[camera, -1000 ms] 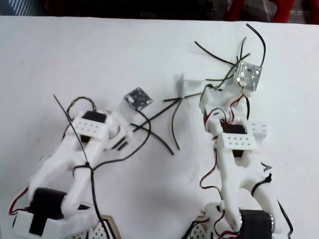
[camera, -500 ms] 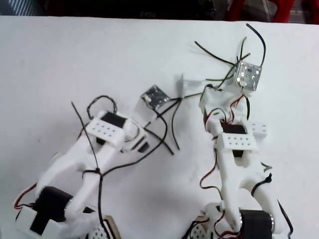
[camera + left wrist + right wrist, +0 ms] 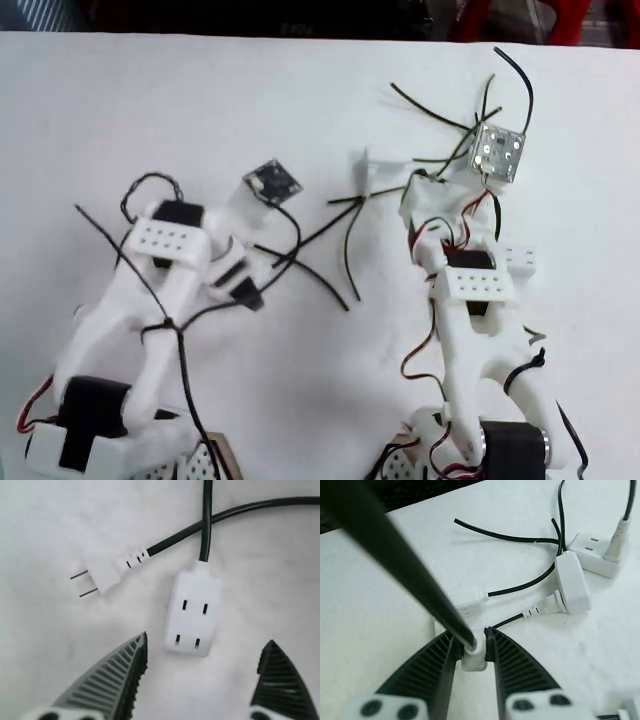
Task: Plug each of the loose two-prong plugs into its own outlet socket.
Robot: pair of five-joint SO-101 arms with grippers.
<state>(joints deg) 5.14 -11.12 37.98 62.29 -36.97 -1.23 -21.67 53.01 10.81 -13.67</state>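
Note:
Seen from the left wrist, a white outlet socket (image 3: pixel 192 614) on a black cord lies flat on the table. My left gripper (image 3: pixel 207 640) hangs open just above it, one finger on each side. A loose two-prong plug (image 3: pixel 102 575) lies beside the socket, prongs pointing away from it. From the right wrist, my right gripper (image 3: pixel 470 641) is shut on a white plug (image 3: pixel 474 655) whose black cord (image 3: pixel 395 555) runs up past the camera. Beyond it lie a white outlet socket, a white socket block (image 3: pixel 572 582) with a plug at its end, and a further socket (image 3: pixel 592 552) with a plug in it.
Black cords (image 3: pixel 320 235) cross the white table (image 3: pixel 150 100) between the two arms. The left arm (image 3: pixel 150 290) stands at the front left and the right arm (image 3: pixel 470 300) at the front right. Dark clutter lines the table's far edge.
The left arm swung right toward the cords, then back left, and now hangs over the socket. The right arm has kept still with the plug in its gripper.

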